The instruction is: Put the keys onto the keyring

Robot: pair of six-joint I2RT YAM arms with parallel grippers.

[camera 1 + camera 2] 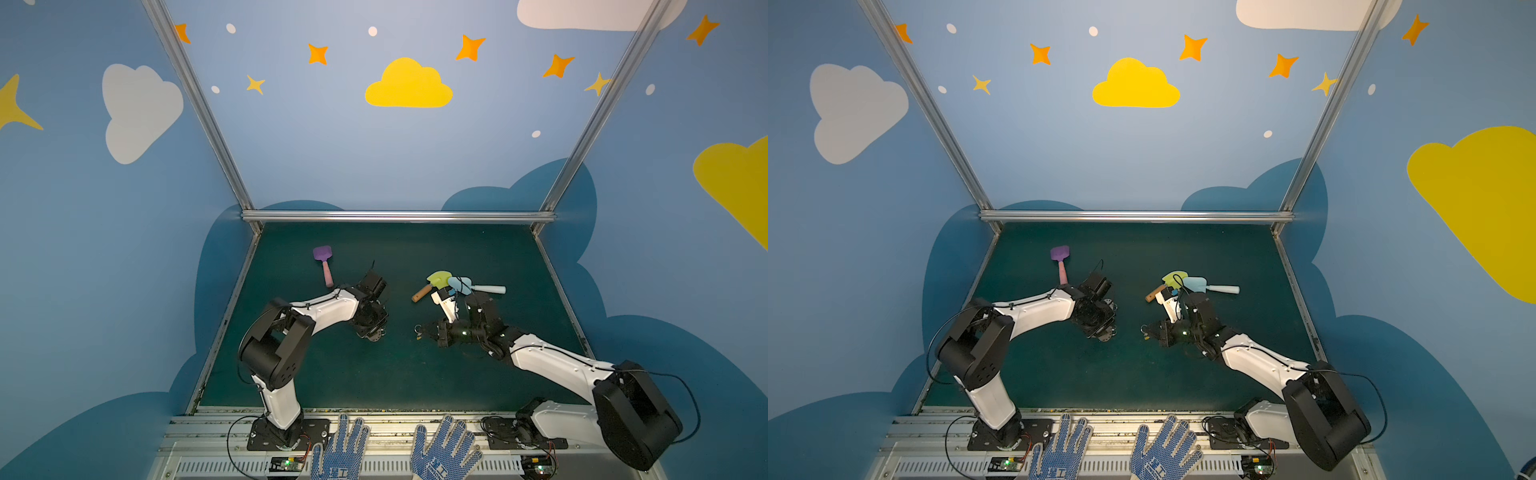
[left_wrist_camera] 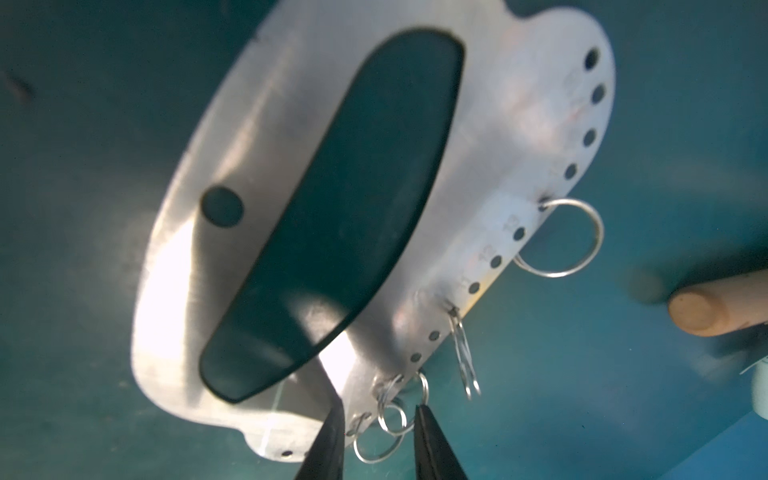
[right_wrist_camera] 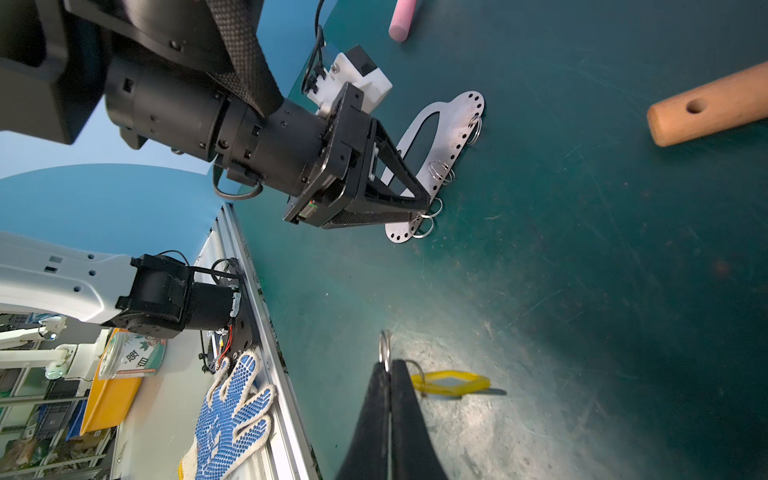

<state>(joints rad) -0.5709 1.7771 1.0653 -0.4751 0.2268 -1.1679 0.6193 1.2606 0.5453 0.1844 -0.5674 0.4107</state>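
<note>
Right pincer (image 3: 386, 368) pinches light yellow-tagged keys (image 3: 451, 382) by probably slippery ring (image 3: 384, 345); left pincer (image 2: 380, 411) spread over stiff grey oval keyring (image 2: 498, 145).

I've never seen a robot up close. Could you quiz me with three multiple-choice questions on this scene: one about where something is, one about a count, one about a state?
1. Where does the purple-headed, pink-handled toy spatula lie?
A) far-left part of the dark green mat
B) the mat's front edge
C) the mat's right corner

2. How many blue-dotted white work gloves lie in front of the mat?
A) one
B) two
C) four

3. The right pincer is:
A) wide open, empty
B) shut on the keys, a small metal ring with a yellow tag
C) shut on a glove

Answers: 1 A, both top views show it far back, left of the middle. 2 B, a pair lies side by side. 3 B, the right wrist view shows its tips pressed together on the ring.
</note>
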